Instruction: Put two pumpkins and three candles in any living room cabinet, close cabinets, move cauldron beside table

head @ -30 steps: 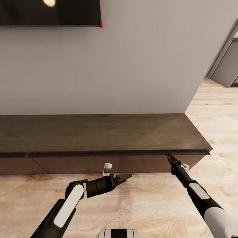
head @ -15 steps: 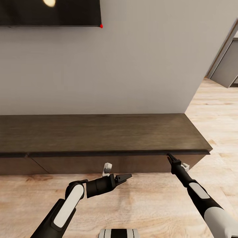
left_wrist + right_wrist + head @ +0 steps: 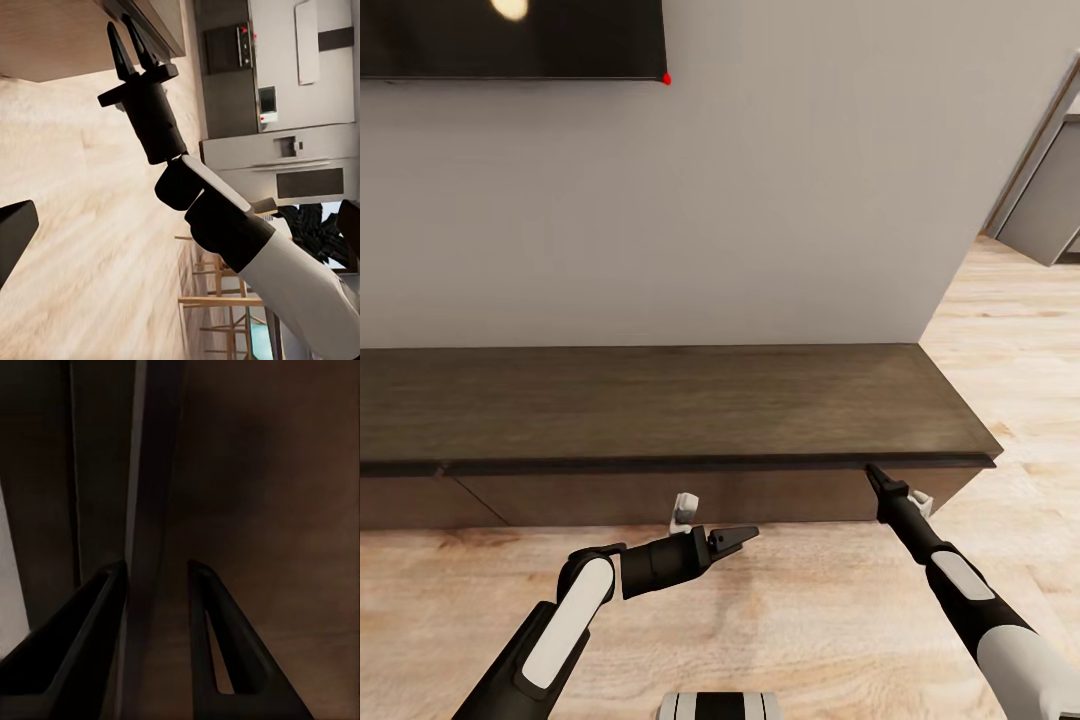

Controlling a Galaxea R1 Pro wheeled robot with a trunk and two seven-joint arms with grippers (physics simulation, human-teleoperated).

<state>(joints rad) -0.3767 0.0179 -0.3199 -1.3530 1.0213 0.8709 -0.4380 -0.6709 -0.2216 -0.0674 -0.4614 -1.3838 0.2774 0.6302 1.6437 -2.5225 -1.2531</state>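
right gripper [image 3: 872, 474] nudged slightly toward cabinet [image 3: 660, 410] edge

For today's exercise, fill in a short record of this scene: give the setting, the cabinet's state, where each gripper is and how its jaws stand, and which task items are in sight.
setting: living room wall, TV above, wooden floor
cabinet: long low dark brown unit, drawer fronts look shut
right gripper: at the top edge of a drawer front near the cabinet's right end, jaws open with the edge between them
left gripper: low above the floor in front of the cabinet, holding nothing; jaws open
pumpkins, candles, cauldron: none in sight
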